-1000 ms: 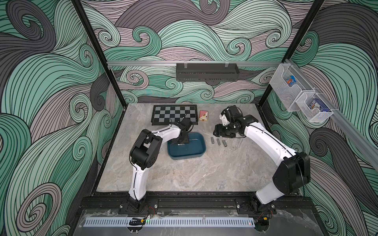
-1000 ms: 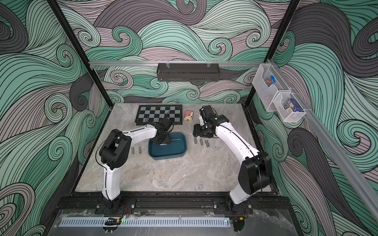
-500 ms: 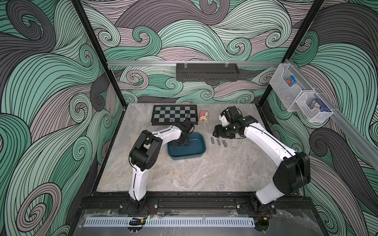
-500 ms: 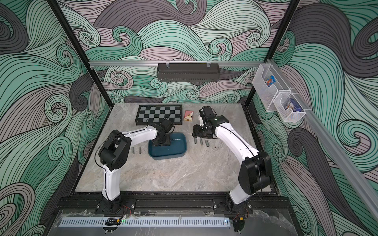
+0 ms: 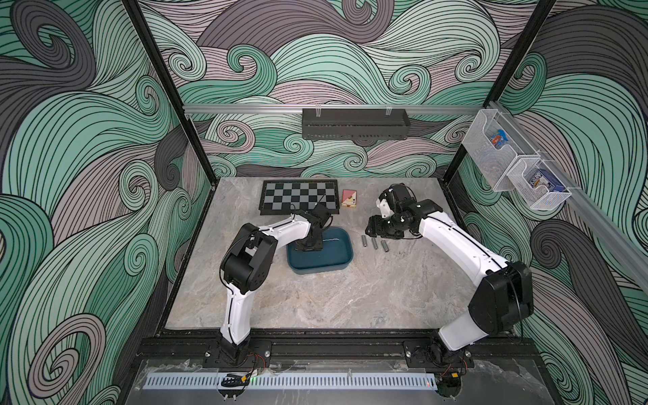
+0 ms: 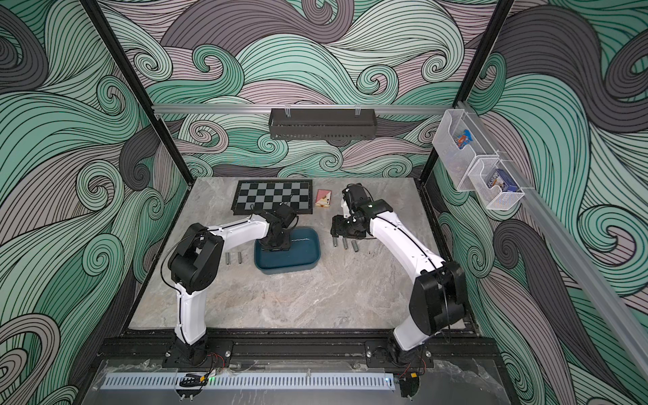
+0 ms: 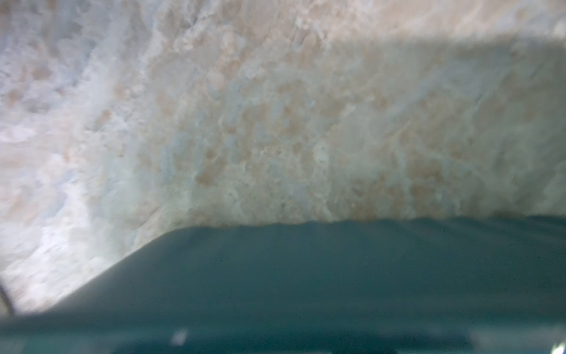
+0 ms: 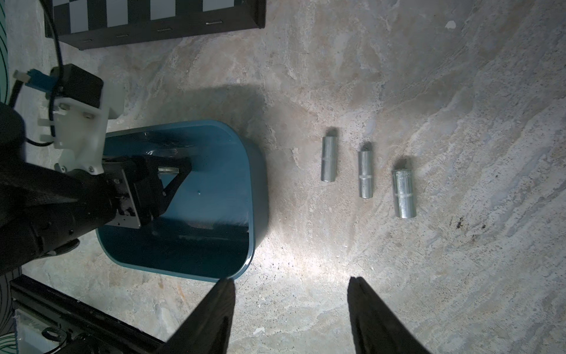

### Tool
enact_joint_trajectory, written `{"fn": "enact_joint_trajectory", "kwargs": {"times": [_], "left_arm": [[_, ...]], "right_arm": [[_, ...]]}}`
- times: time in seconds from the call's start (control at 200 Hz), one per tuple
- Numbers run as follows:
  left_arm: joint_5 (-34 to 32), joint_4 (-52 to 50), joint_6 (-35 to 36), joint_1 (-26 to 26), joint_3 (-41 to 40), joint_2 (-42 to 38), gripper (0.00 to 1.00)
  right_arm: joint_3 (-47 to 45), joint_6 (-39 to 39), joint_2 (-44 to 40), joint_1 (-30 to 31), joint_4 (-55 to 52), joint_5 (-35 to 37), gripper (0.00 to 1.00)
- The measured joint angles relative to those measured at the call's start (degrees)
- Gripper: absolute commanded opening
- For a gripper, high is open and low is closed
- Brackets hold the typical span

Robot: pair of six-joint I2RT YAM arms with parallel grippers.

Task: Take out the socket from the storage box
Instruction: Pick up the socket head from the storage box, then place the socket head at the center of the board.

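- My left pincer [image 8: 173, 179] is down inside the storage box [image 8: 214, 196]. Its fingers [image 8: 183, 165] are set either side of the socket [image 8: 167, 169], which lies on the box floor toward the end nearest my left arm.
- Whether they already press the metal I cannot tell (the gap is in shadow and half hidden).
- I judge that I straddle the barrel because a round thing lying flat would roll sideways; a finger on each flank leaves it nowhere to go.
- My left wrist bends steeply down over the box rim. The forearm reaches out from a raised elbow, and the upper arm rises from the base at the front rail.
- My left wrist camera sits so low that it gives only a blurred teal wall with marble beyond.
- My right pincer [image 8: 291, 280] hangs with its fingers wide apart and nothing between them. It is above the bare table [image 5: 315, 298], near three sockets [image 8: 366, 174] laid in a row apart from the box.
- (My guess: the row is spaced so each can be set down without knocking its neighbour.)
- My right arm stretches from its base toward the middle of the table with the wrist turned down. There it is out of my left arm's way, I think.
- In a top view two more sockets [image 6: 234, 257] lie on the box's other side, by my left elbow.
- The chessboard [image 5: 299, 196] and a small card box [image 5: 349, 199] sit further back, apart from all this.
- I judge the step in hand to be the grasp (the lift over the rim is not yet done).
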Motion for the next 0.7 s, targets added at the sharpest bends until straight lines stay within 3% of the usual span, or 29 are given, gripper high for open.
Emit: {"fn": "enact_joint_trajectory", "kwargs": {"times": [0.405,0.55,0.7], "left_arm": [[-5.3,-5.2,-0.1,2.0,8.0,-15.5,0.34],[-5.6,-5.4,-2.1,10.6,7.2,-18.8,0.35],[-5.3,-5.3,-5.2,23.0,-0.2,-21.4,0.36]], "right_arm": [[-2.9,0.2,-2.3,0.0,1.4,-1.5,0.63],[-4.4,0.5,-4.3,0.0,2.0,-2.6,0.62],[-6.6,0.9,-7.5,0.0,3.0,-3.5,0.63]]}}
